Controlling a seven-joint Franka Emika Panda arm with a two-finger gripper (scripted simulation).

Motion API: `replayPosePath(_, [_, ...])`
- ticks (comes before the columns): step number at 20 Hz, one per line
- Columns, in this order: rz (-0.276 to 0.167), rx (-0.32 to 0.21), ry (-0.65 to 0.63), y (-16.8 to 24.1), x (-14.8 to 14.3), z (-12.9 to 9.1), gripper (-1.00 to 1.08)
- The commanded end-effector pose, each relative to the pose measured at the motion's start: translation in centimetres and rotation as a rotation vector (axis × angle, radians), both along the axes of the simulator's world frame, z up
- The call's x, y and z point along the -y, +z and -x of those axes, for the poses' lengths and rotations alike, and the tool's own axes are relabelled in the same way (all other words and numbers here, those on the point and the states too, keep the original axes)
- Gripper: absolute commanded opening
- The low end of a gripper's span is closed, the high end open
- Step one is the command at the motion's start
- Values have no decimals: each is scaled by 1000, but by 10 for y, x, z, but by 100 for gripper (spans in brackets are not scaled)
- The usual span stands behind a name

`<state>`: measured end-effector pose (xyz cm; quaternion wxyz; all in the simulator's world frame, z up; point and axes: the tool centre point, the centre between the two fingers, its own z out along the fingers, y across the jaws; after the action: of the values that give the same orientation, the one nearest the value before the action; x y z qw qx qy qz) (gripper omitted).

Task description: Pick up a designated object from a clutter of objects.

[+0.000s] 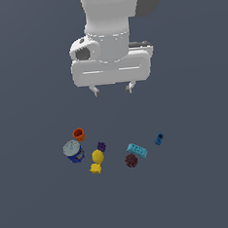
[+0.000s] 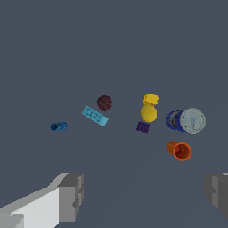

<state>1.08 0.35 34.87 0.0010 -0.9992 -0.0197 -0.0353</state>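
Observation:
The designated object, a blue can [image 1: 74, 152] with a grey-silver lid, stands at the exterior view's left end of the clutter; the wrist view shows it too [image 2: 187, 120]. An orange cup [image 1: 78, 134] sits just behind it. My gripper [image 1: 113, 90] hangs open high above the group, nothing between its fingers [image 2: 71, 196]. The clutter also holds yellow pieces [image 1: 96, 161], a purple block [image 1: 101, 146], a dark red round piece [image 1: 131, 160], a cyan bar [image 1: 137, 150] and a tiny blue block [image 1: 159, 139].
All items lie on a flat dark grey-blue floor [image 1: 200, 186]. In the wrist view the orange cup [image 2: 180, 150] lies close beside the can, and the yellow pieces [image 2: 149, 109] and purple block [image 2: 143, 127] sit a short way from it.

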Motion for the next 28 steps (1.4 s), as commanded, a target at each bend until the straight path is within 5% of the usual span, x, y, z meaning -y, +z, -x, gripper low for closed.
replayPosePath(1, [0,0,0,0,0,0,100])
replayPosePath(17, [-30,12,-4,5,-8,-4,100])
replayPosePath(28, [-17,3,54,-21,17,-20,100])
